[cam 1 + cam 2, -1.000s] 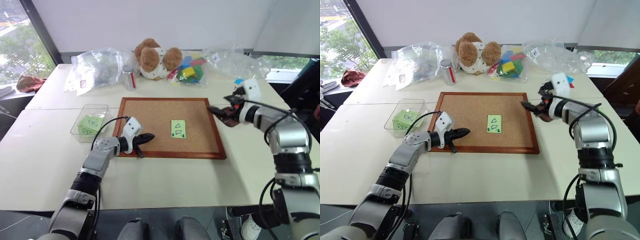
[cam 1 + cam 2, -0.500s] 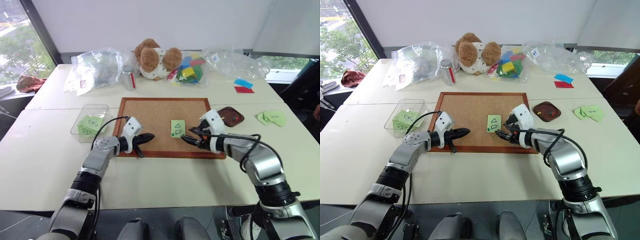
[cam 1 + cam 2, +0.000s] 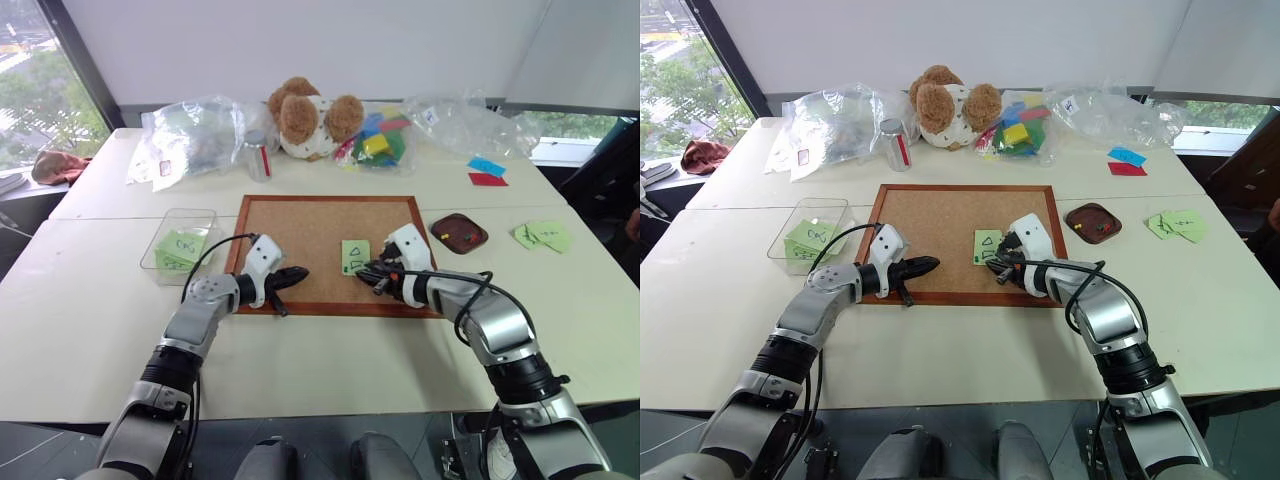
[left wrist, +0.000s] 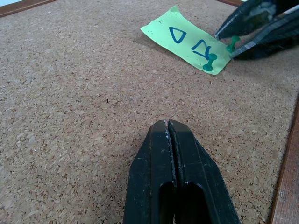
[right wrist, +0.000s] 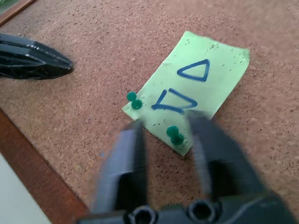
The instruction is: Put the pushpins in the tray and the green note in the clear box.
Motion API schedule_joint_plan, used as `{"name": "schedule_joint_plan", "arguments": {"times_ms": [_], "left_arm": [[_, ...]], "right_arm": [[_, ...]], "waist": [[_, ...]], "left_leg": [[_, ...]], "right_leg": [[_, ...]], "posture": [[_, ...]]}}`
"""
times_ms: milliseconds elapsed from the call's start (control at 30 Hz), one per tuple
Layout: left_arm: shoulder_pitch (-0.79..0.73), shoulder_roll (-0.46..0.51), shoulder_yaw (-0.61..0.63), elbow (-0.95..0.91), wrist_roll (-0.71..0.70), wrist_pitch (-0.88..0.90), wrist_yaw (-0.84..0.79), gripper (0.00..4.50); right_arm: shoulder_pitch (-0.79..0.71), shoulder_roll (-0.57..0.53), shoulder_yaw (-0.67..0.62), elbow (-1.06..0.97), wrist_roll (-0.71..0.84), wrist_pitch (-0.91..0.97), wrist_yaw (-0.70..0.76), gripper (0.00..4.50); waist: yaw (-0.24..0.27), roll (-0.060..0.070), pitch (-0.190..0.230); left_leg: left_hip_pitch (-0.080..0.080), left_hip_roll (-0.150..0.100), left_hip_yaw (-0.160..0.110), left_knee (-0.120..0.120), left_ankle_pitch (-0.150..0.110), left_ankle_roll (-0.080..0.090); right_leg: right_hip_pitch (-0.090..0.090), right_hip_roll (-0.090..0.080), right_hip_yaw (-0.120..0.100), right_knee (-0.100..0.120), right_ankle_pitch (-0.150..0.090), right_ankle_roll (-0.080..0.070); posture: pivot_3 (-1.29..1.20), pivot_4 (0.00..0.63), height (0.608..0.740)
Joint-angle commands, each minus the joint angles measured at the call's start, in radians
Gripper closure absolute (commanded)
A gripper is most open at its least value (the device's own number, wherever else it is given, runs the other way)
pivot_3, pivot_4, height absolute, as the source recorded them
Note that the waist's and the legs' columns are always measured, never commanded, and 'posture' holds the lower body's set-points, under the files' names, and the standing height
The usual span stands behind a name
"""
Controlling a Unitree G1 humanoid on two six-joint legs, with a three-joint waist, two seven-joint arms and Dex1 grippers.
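The green note [image 3: 356,256], marked with triangles, lies on the cork board [image 3: 320,220], held by two green pushpins [image 5: 135,101] [image 5: 174,135] at its near edge. My right gripper [image 3: 365,272] is at that edge, its fingers [image 4: 243,18] closing on one pushpin [image 4: 232,44]. My left gripper [image 3: 295,274] is shut and empty over the board's near left part, well left of the note. The reddish-brown tray [image 3: 448,222] sits right of the board with red and yellowish pushpins [image 3: 462,237] in it. The clear box [image 3: 170,225], left of the board, holds other green notes.
A teddy bear [image 3: 310,115], a can [image 3: 258,155], coloured blocks [image 3: 380,140] and clear plastic bags [image 3: 195,135] line the table's far side. Loose green notes [image 3: 542,235] and blue and red cards [image 3: 485,172] lie to the right of the tray.
My right arm came down and left from above the tray to the note's near edge. Its gripper was open and is now closing around a green pushpin. The left arm kept still.
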Motion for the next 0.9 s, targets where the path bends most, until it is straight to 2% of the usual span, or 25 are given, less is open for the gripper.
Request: {"name": "schedule_joint_plan", "arguments": {"times_ms": [33, 200, 400, 600, 733, 900], "left_arm": [[0.039, 0.005, -0.025, 0.036, 0.028, 0.036, 0.0, 4.5], [0.041, 0.009, -0.027, 0.035, 0.029, 0.039, -0.003, 4.5], [0.043, 0.007, -0.037, 0.044, 0.036, 0.035, -0.007, 4.5], [0.043, 0.006, -0.041, 0.046, 0.036, 0.034, -0.009, 4.5], [0.041, 0.003, -0.043, 0.047, 0.036, 0.034, -0.009, 4.5], [0.038, -0.003, -0.049, 0.051, 0.037, 0.031, -0.011, 4.5]], "right_arm": [[-0.017, 0.003, -0.011, -0.027, 0.0, -0.013, 0.005, 4.48], [-0.035, -0.024, -0.042, -0.107, 0.021, 0.035, 0.016, 4.48], [-0.13, -0.067, -0.149, -0.227, 0.09, 0.161, 0.009, 4.48], [-0.178, -0.124, -0.214, -0.165, 0.08, 0.15, -0.015, 4.48], [-0.226, -0.173, -0.258, 0.059, 0.009, 0.024, -0.071, 4.48], [-0.379, -0.206, -0.26, 0.546, -0.082, -0.234, -0.123, 4.48]], "waist": [[0.0, 0.0, 0.0], [0.0, 0.0, 0.0], [0.001, 0.0, 0.0], [0.002, 0.0, 0.0], [0.001, 0.0, 0.0], [0.001, 0.0, 0.0]], "left_leg": [[0.0, 0.0, 0.0, 0.0, 0.0, 0.0], [0.0, 0.0, 0.0, 0.0, 0.0, 0.0], [0.0, 0.0, 0.0, 0.0, 0.0, 0.0], [0.0, 0.0, -0.001, -0.001, 0.0, 0.001], [0.0, 0.0, 0.0, 0.0, 0.0, 0.001], [0.0, 0.0, 0.0, -0.001, 0.0, 0.0]], "right_leg": [[0.0, 0.0, 0.0, 0.0, 0.0, 0.0], [0.0, 0.0, 0.0, 0.0, 0.0, 0.0], [0.0, 0.0, 0.0, 0.0, 0.0, 0.0], [0.0, 0.0, 0.0, -0.001, 0.0, 0.0], [0.001, 0.0, 0.0, -0.001, 0.0, 0.0], [0.001, 0.0, 0.0, -0.001, 0.0, 0.0]], "posture": [[0.0, 0.15, 0.74], [0.0, 0.15, 0.74], [0.0, 0.15, 0.74], [0.0, 0.15, 0.74], [0.0, 0.15, 0.74], [0.0, 0.15, 0.74]]}}
